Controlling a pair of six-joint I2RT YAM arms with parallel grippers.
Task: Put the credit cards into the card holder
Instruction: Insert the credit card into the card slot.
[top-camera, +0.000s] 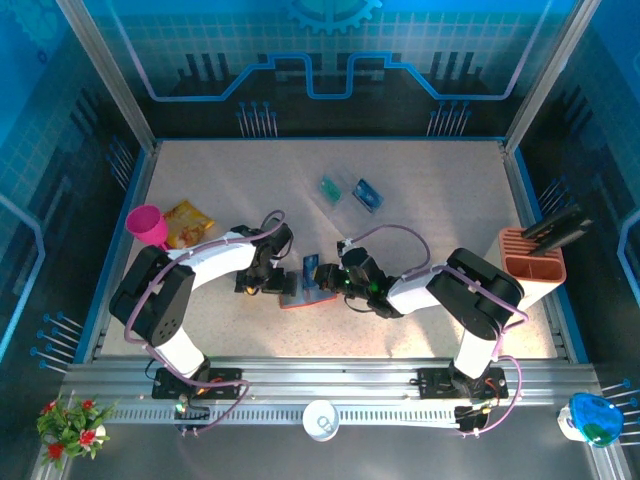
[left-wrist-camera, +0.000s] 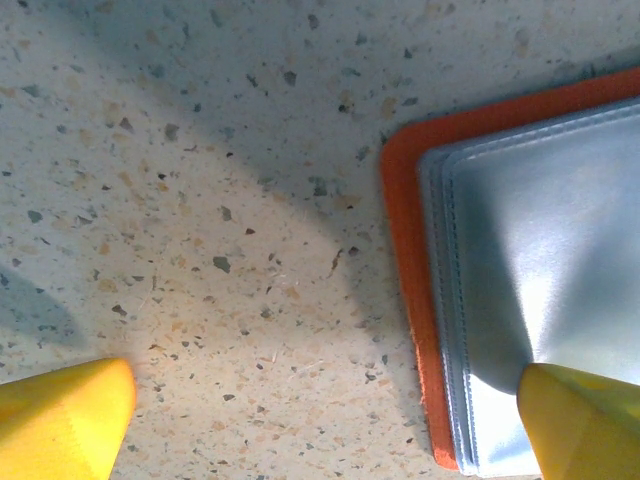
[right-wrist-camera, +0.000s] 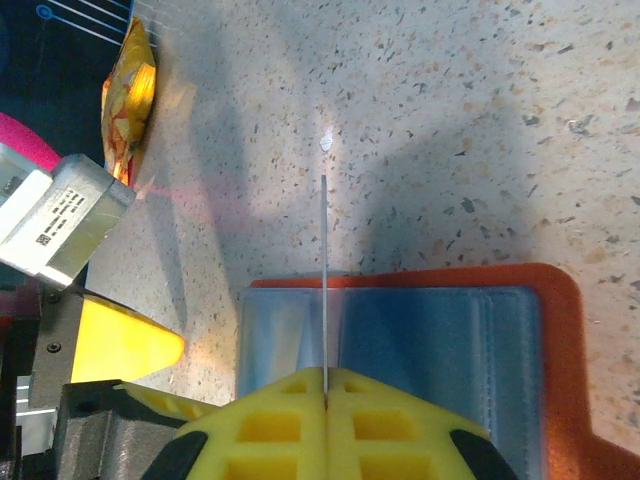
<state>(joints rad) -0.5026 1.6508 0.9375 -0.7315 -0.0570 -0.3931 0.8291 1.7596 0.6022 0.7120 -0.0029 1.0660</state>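
Observation:
The orange card holder (top-camera: 300, 299) lies open on the table between both arms, grey-blue pockets (right-wrist-camera: 430, 345) facing up. My right gripper (right-wrist-camera: 325, 388) is shut on one blue credit card (top-camera: 311, 268), held upright. In the right wrist view this card (right-wrist-camera: 324, 260) appears edge-on as a thin line above the holder's left part. My left gripper (left-wrist-camera: 320, 430) is open at the holder's (left-wrist-camera: 405, 250) edge, one fingertip (left-wrist-camera: 585, 425) over the pocket corner, the other (left-wrist-camera: 60, 420) over bare table. A teal card (top-camera: 328, 188) and a blue card (top-camera: 367, 195) lie flat farther back.
A pink funnel (top-camera: 148, 225) and a yellow snack bag (top-camera: 187, 222) sit at the left. An orange slotted box (top-camera: 532, 258) stands at the right edge. A white cup (top-camera: 320, 420) rests on the front rail.

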